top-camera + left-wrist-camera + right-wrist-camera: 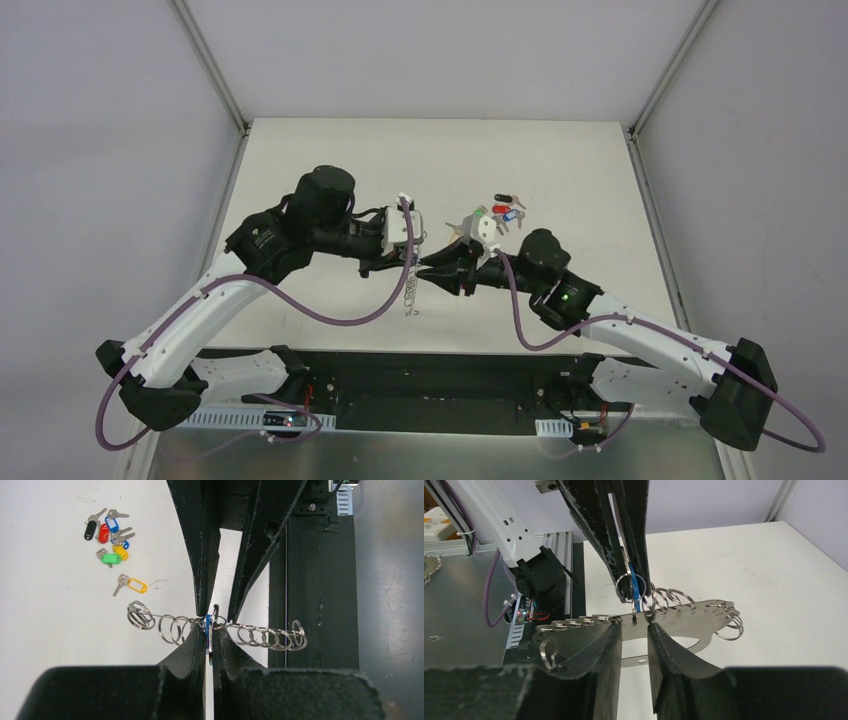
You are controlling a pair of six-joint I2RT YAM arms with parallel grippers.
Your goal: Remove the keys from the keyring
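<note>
Keyring (684, 630) held up between both grippers high above the table (560, 160).
Left gripper (209, 630) is clenched on a blue key (636, 587) hanging in the ring row. Right gripper (634, 627) fingers are slightly apart, straddling that row. I see both keyring ends above the table. Loose keys (111, 535) lie mostly in a pile, with bare table around them.

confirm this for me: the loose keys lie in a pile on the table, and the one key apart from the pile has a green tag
Not quite. The key lying apart from the pile has a yellow tag, not a green one; the left wrist view shows it. The rest holds: the loose keys lie in a pile on the table.
</note>
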